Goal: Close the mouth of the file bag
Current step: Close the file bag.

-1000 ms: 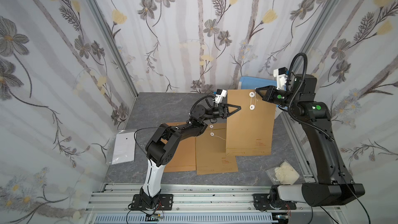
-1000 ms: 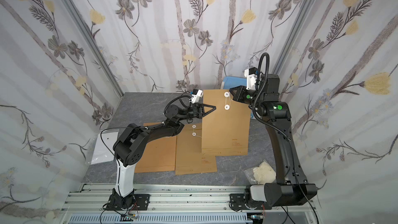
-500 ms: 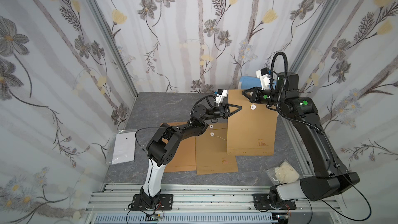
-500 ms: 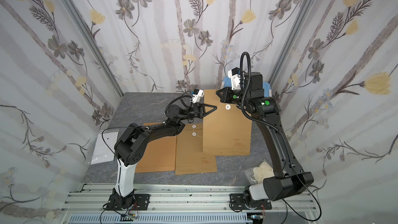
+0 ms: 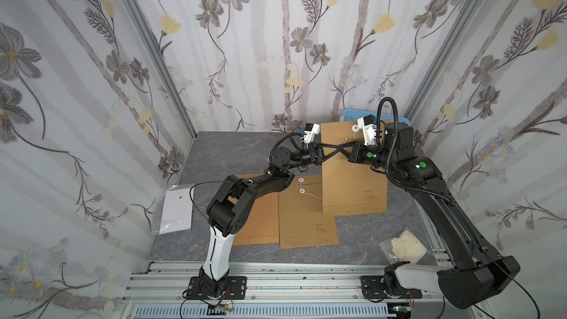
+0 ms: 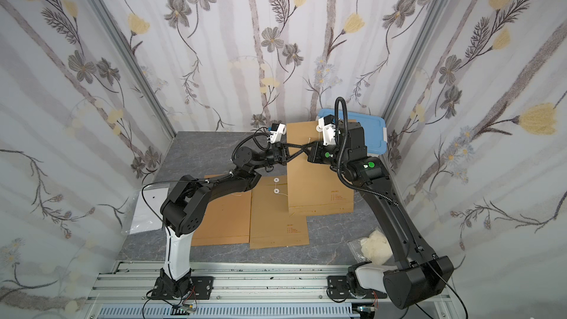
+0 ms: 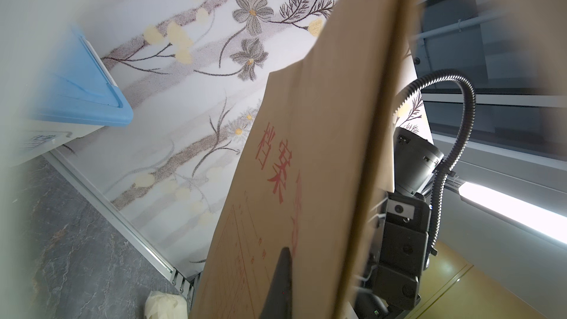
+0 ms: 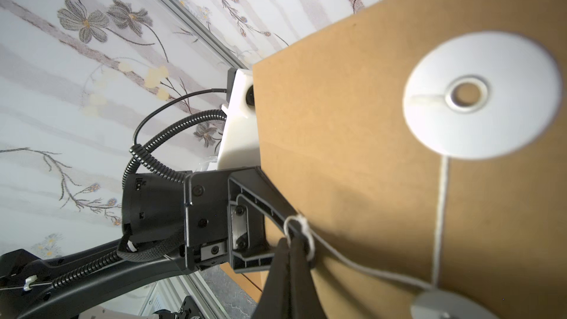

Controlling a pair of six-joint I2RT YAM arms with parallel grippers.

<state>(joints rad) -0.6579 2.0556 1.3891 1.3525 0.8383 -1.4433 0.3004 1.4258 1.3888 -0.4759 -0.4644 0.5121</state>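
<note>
near the rail, flat on the grey table (image 5: 245, 154): two brown envelopes (image 5: 306, 219) side by side, a clear pouch of white stuff (image 5: 405, 245) by the right arm's base. further in, file bag (image 5: 352, 185) raised off the flat toward the back right, mouth end uppermost, flap folded down with its white disc (image 5: 355, 128) on top; cannot tell whether the lower end rests on the table. left claw (image 5: 337, 150) clenched on the bag's edge, one finger (image 7: 282, 271) flat against the red-printed face, the other hidden behind the paper. left arm folded at the elbow, forearm stretched low across the table. right claw (image 8: 291, 245) pinched tight on the knotted end of the white string (image 8: 368, 266), tips crossing the left claw's. right arm arched high, wrist turned toward the left arm. farthest back, blue box (image 6: 371, 131) against the wall.
</note>
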